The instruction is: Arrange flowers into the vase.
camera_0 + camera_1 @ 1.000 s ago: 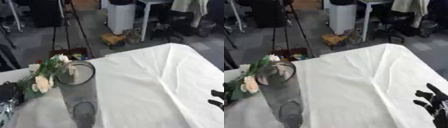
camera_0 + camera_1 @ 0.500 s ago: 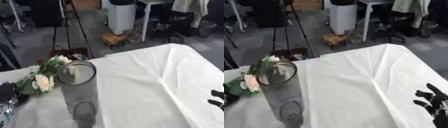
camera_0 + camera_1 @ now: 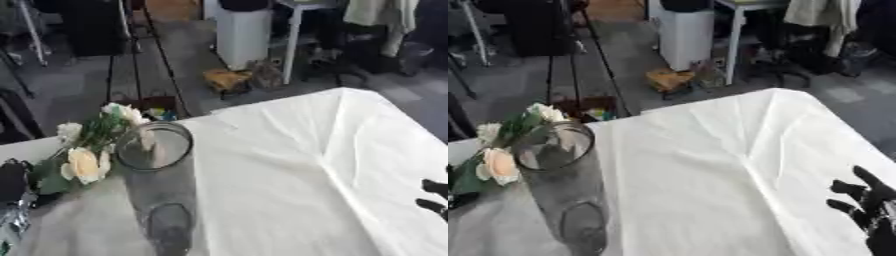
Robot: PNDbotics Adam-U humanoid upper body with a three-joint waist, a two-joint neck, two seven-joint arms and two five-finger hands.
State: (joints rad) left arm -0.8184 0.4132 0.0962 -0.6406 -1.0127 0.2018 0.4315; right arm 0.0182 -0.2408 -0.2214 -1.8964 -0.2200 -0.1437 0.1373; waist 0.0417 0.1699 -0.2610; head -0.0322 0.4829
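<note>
Right eye view shows the right robot hand (image 3: 874,211) idle, fingers relaxed, while flowers (image 3: 86,150) lie beside the empty vase (image 3: 159,185) on the counter (image 3: 289,165); lift stems upright, feeding them through the rim.

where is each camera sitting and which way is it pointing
Left eye view: head camera, looking down at the white-clothed table; only dark fingertips of the right robot hand show at the right edge.
Right eye view: same head, same downward aim; the right robot hand shows more fully, fingers spread.
Both share the tall clear glass vase and the cream and white flowers beside it.
</note>
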